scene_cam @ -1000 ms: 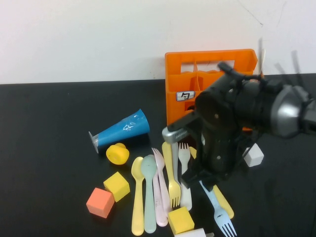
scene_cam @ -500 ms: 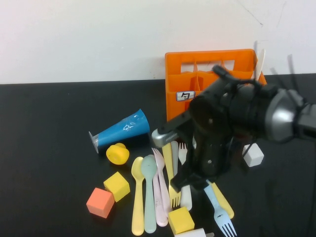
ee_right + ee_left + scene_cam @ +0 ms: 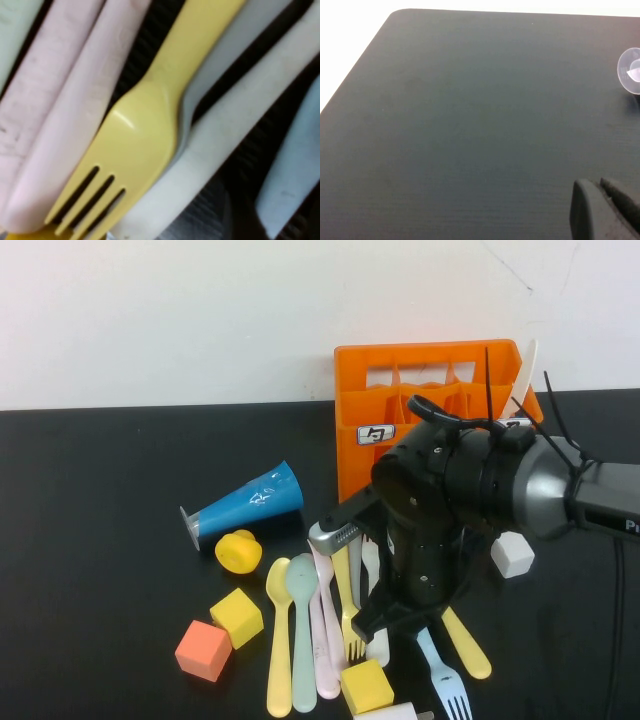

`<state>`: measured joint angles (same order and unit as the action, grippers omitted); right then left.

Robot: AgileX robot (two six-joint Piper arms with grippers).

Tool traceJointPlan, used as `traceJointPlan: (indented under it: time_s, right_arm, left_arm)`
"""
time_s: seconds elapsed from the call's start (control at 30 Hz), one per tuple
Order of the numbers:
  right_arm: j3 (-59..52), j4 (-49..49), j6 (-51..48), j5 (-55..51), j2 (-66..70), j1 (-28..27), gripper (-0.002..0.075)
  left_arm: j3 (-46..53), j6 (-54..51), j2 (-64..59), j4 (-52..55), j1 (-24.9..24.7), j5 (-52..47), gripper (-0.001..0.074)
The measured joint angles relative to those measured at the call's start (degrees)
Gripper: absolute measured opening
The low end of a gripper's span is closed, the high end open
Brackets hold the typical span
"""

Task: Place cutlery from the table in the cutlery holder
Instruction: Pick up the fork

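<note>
The cutlery lies in a pile on the black table (image 3: 100,570): a yellow spoon (image 3: 279,640), a grey-green spoon (image 3: 302,625), pink pieces (image 3: 324,640), a yellow fork (image 3: 351,625), a white fork (image 3: 377,645), a light blue fork (image 3: 447,685) and a yellow handle (image 3: 466,642). My right gripper (image 3: 388,625) hangs low over the pile's middle. Its wrist view shows the yellow fork (image 3: 130,150), the white piece (image 3: 210,150) and pink pieces (image 3: 60,120) very close. The orange cutlery holder (image 3: 430,405) stands behind, with a white piece (image 3: 527,365) in it. My left gripper (image 3: 602,210) is shut and empty over bare table.
A blue cone (image 3: 245,502) lies left of the holder, and a yellow cap (image 3: 238,551) is beside it. Yellow cubes (image 3: 237,616) (image 3: 366,685), an orange cube (image 3: 203,650) and a white cube (image 3: 513,554) ring the pile. A clear disc (image 3: 631,70) shows in the left wrist view.
My right arm has moved slightly left and down, still low over the middle of the cutlery pile. The yellow handle has shifted a little to the right.
</note>
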<state>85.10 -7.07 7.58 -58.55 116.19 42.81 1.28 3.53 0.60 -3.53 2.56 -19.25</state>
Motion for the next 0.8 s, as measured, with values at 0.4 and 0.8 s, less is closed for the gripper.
traceJointPlan:
  time_s: [0.4, 0.8]
  right_arm:
    - [-0.6, 0.4, 0.0, 1.3, -0.5, 0.2, 0.0157]
    - [-25.6, 0.7, 12.0, 31.0, -20.8, 0.3, 0.0141]
  left_arm:
    - [0.0, 0.1, 0.0, 0.0, 0.0, 0.0, -0.0001]
    - [0.0, 0.1, 0.0, 0.0, 0.0, 0.0, -0.0001]
